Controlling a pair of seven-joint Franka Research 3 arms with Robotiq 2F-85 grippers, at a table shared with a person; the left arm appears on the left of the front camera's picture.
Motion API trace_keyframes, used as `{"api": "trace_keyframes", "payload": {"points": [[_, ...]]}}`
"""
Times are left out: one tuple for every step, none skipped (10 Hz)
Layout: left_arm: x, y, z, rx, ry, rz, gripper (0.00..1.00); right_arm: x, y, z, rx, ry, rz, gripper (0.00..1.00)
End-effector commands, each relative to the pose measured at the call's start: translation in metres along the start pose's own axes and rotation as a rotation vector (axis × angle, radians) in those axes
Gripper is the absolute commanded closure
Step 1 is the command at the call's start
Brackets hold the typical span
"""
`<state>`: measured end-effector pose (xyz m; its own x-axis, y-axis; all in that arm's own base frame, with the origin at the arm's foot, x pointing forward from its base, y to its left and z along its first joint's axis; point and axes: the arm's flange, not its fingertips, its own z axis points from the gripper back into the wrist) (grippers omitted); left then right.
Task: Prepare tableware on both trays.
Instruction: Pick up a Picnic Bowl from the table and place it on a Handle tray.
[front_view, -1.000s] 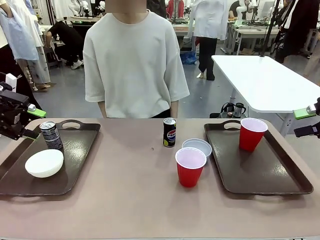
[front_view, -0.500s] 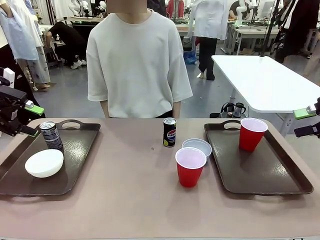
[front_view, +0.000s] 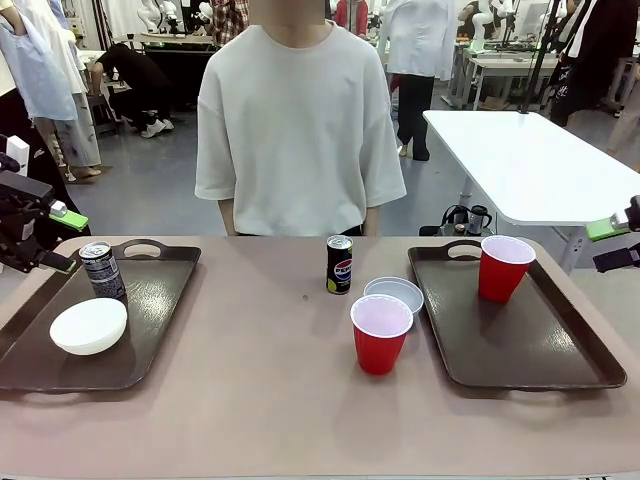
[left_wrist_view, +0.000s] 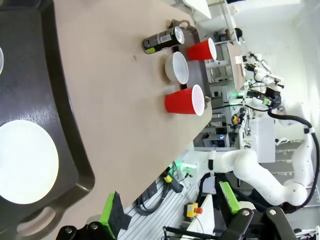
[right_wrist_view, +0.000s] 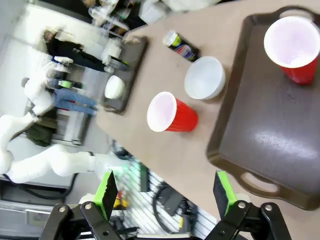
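L gripper (left_wrist_view: 170, 210), R gripper (right_wrist_view: 165, 189): wide open, empty. Red cup (front_view: 380, 335) sits front-right of middle can (front_view: 339, 265), bowl (front_view: 394, 293) right of it; better approach cup from front, w/o nudging them.

The front view looks across a dull pinkish-brown tabletop (front_view: 260, 400) into a busy workshop hall. A smooth grey floor (front_view: 150, 195) stretches back from 9 o'clock toward 12. At 2 o'clock stands a long white table (front_view: 520, 160) on pale legs, its top bright under even overhead light. Two small black kettle-like vessels (front_view: 466, 218) sit low by its near end. Far back at 1 o'clock are grey workbenches (front_view: 505, 65). A blue bundle (front_view: 377, 116) lies on the floor near 12, and a dark counter (front_view: 185, 55) stands at 11 o'clock.
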<state>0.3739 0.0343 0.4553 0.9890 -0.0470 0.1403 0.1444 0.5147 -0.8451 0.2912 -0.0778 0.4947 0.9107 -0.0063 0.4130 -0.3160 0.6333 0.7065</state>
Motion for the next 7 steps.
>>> {"api": "trace_keyframes", "payload": {"points": [[-0.001, 0.001, 0.001, -0.016, -0.007, -0.024, 0.00, 0.013, 0.043, -0.027, -0.275, 0.123, 0.042, 0.00], [-0.001, 0.001, 0.001, -0.016, -0.007, -0.024, 0.00, 0.029, 0.057, -0.048, -0.344, 0.203, 0.061, 0.00], [-0.001, 0.001, 0.001, -0.016, -0.007, -0.024, 0.00, 0.048, 0.066, -0.073, -0.407, 0.258, 0.062, 0.00], [-0.001, 0.001, 0.001, -0.016, -0.007, -0.024, 0.00, 0.059, 0.070, -0.098, -0.477, 0.294, 0.088, 0.00], [-0.001, 0.001, 0.001, -0.016, -0.007, -0.024, 0.00, 0.072, 0.067, -0.123, -0.516, 0.294, 0.108, 0.00], [-0.001, 0.001, 0.001, -0.016, -0.007, -0.024, 0.00, 0.079, 0.064, -0.151, -0.522, 0.287, 0.125, 0.00], [-0.001, 0.001, 0.001, -0.016, -0.007, -0.024, 0.00, 0.082, 0.059, -0.174, -0.567, 0.283, 0.137, 0.00]]}}
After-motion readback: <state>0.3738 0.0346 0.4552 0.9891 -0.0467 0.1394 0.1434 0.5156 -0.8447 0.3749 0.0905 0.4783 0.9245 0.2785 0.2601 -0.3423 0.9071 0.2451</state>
